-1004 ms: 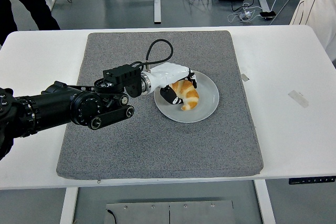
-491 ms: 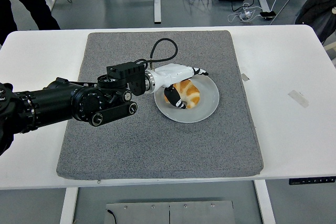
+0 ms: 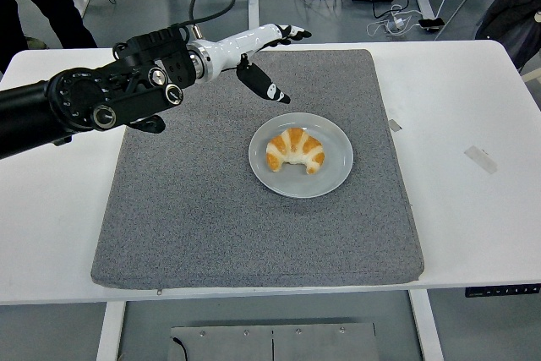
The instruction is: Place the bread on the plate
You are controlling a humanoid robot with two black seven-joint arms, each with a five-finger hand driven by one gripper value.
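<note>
Looks done: bread (image 3: 295, 151) sits on the plate (image 3: 336, 177), mid grey mat (image 3: 211, 234). Left hand (image 3: 264, 55) is released, fingers spread, holding nothing, well clear above. Nothing left but parking the arm.

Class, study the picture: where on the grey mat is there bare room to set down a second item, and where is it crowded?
Free: the grey mat between the plate and the table's near edge, and its near-left part. Also the mat's right strip beside the plate. Crowded: the far-left corner, where the left hand hangs open, and the plate itself, holding the bread.
</note>
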